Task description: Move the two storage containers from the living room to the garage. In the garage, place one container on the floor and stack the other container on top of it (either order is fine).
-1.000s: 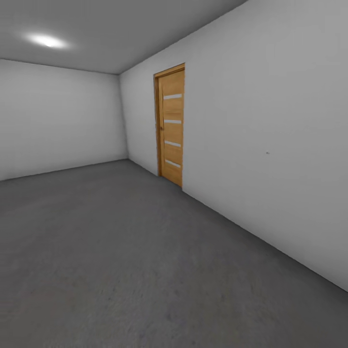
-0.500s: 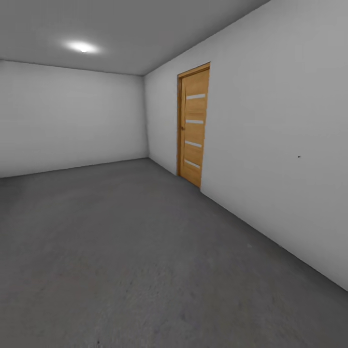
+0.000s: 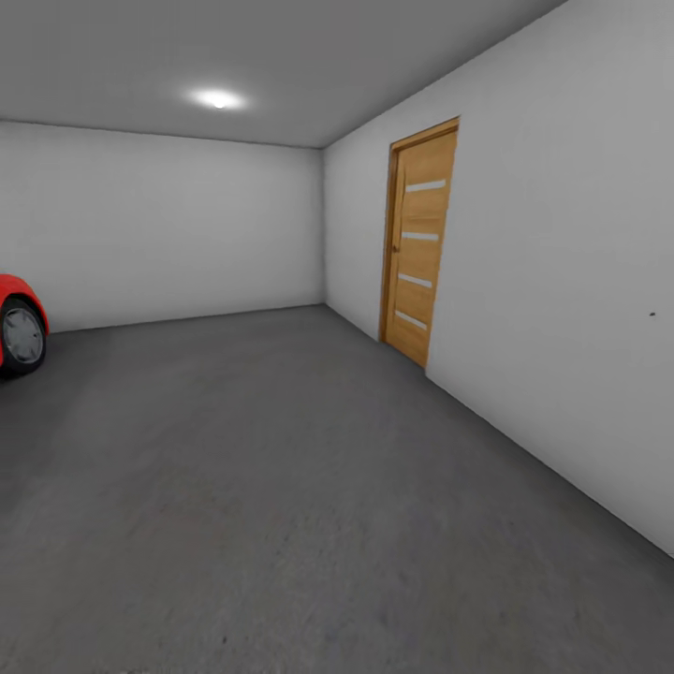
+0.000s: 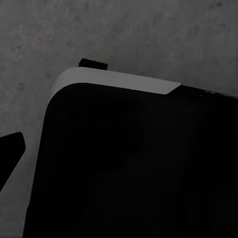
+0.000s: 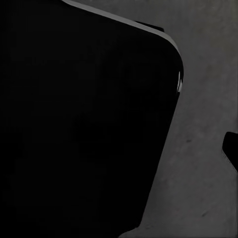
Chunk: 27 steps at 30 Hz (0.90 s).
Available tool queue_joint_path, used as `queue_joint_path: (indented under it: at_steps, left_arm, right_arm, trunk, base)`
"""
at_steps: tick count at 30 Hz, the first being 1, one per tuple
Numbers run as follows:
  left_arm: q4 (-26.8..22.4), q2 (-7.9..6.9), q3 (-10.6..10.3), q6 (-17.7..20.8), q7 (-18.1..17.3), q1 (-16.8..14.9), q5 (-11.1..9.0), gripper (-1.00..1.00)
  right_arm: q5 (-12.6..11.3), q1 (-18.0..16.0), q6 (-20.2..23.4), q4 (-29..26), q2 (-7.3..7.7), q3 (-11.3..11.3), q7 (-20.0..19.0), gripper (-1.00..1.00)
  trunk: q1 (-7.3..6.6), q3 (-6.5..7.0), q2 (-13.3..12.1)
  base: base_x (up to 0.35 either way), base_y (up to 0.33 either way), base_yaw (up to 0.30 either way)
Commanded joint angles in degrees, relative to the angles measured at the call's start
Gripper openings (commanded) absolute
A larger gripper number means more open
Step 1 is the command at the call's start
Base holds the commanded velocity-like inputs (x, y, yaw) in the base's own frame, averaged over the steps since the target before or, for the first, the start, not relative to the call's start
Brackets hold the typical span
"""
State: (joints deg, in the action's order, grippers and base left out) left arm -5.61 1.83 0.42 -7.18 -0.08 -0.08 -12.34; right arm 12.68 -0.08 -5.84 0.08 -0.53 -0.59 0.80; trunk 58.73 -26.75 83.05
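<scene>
The robot should roll slowly over the grey floor [image 3: 281, 487], keeping away from the red car [image 3: 19, 323] and turning left, away from the wooden door [image 3: 419, 248]; I cannot tell if its hands are open or closed.

Wide open stretch of dark grey mottled concrete floor [image 3: 281, 487] ahead, running to the plain white back wall [image 3: 168, 225]. On the right, a long white side wall [image 3: 562, 281] hems the way, with a closed light-wood door with pale horizontal slats [image 3: 419, 253]. Far left, a red car's wheel and fender [image 3: 19, 323] stands on the floor.
</scene>
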Motion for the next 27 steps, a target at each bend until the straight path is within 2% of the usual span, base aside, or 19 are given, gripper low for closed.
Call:
queue_joint_path:
  at_steps: [1,5,10,27]
  left_arm:
    - [0.0,0.01,0.0,-0.1,0.0,0.0,-0.3,1.00]
    - [0.0,0.08,0.1,-0.1,0.0,0.0,-0.4,1.00]
    - [0.1,0.10,0.0,0.1,-0.1,0.0,-0.3,1.00]
    - [0.5,0.01,0.0,0.5,-0.2,0.0,-0.3,1.00]
  right_arm:
    - [0.3,0.0,-0.1,0.0,0.00,0.0,0.1,1.00]
    - [0.1,0.0,-0.1,0.0,0.00,0.1,0.1,1.00]
    - [0.0,0.0,0.0,0.0,0.00,0.2,0.0,1.00]
    - [0.1,0.0,0.0,0.0,0.00,0.0,0.0,1.00]
  trunk:
    - [0.00,-0.05,0.0]
    - [0.00,-0.05,0.0]
    - [0.00,-0.05,0.0]
    - [0.00,-0.05,0.0]
  base:
    - [0.000,0.000,0.282]
    - [0.000,0.000,0.276]
    - [0.099,0.000,0.111]
    - [0.305,0.000,0.008]
